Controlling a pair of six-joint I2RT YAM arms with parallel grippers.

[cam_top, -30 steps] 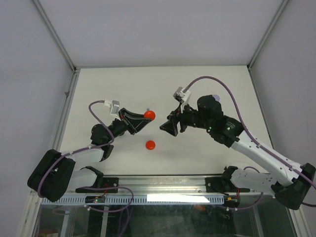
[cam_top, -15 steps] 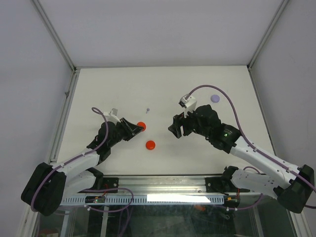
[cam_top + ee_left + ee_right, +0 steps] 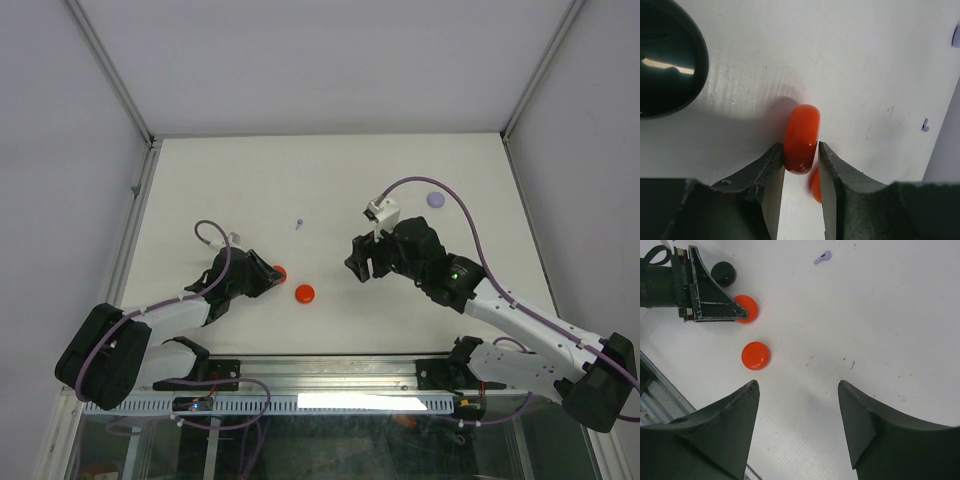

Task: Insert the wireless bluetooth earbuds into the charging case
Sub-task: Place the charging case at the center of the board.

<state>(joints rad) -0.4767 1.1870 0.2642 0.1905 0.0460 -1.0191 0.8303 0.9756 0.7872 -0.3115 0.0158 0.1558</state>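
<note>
A pale lavender earbud [image 3: 299,223] lies alone on the white table; it also shows in the right wrist view [image 3: 823,257] and the left wrist view [image 3: 925,125]. My left gripper [image 3: 272,272] is low at the table, its fingertips [image 3: 826,160] pinching a red round disc [image 3: 802,125] that stands on edge, held only at the very tips. Beyond the right finger lies the second red disc [image 3: 815,186], partly hidden by it. My right gripper [image 3: 358,262] hovers open with nothing between its fingers [image 3: 797,385]. I cannot tell whether the discs are charging cases.
A second red disc [image 3: 304,293] lies flat just right of the left gripper, also visible to the right wrist [image 3: 755,355]. A lavender disc [image 3: 434,199] sits at the back right. A black round piece [image 3: 723,273] lies beside the left arm.
My left gripper carried the red disc from mid-air down and back toward the near left, to the table. My right gripper drew back slightly to the right.
</note>
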